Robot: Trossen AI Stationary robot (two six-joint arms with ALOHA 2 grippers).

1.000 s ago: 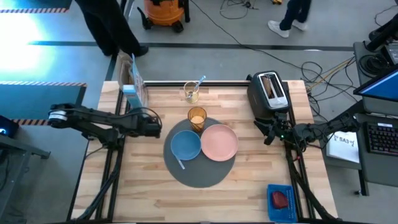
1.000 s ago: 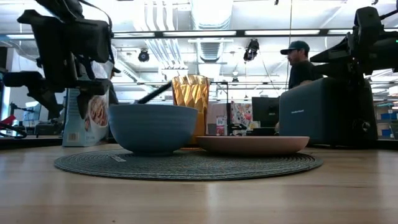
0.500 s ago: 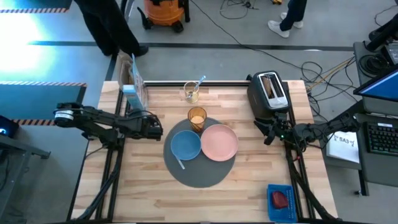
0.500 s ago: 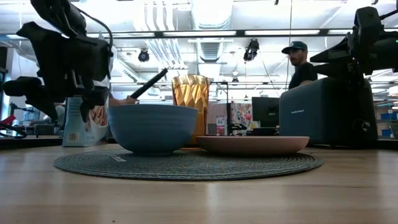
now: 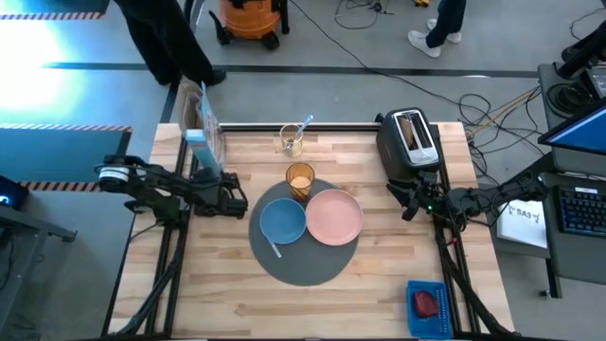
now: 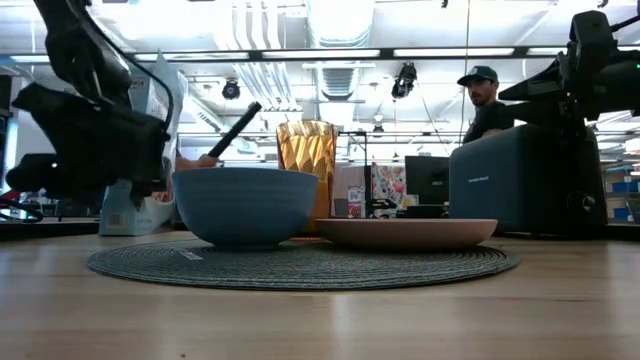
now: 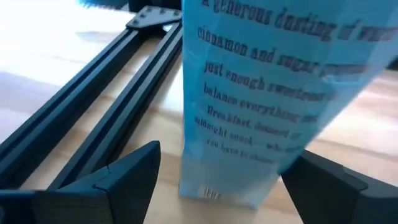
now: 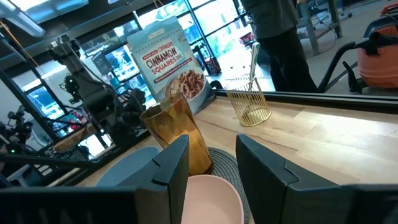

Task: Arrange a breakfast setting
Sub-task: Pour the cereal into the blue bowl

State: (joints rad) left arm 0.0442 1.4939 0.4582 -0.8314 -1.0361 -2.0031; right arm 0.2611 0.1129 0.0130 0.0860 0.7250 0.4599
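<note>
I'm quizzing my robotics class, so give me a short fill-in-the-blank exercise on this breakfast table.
1. The blue bowl and the pink plate both sit on the round grey ____.
2. The left gripper, jaws open, faces a blue ____ box.
3. The amber tumbler stands beside the bowl and the ____.
4. The right gripper waits next to the black ____.

Missing words: mat; cereal; plate; toaster

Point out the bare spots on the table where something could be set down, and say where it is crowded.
Bare wood: the near strip between the mat and the blue tray, the near-left corner, and the patch between the clear glass and the toaster. Crowded: the mat, filled by the bowl, pink plate and tumbler; also the left gripper by the cereal box.
</note>
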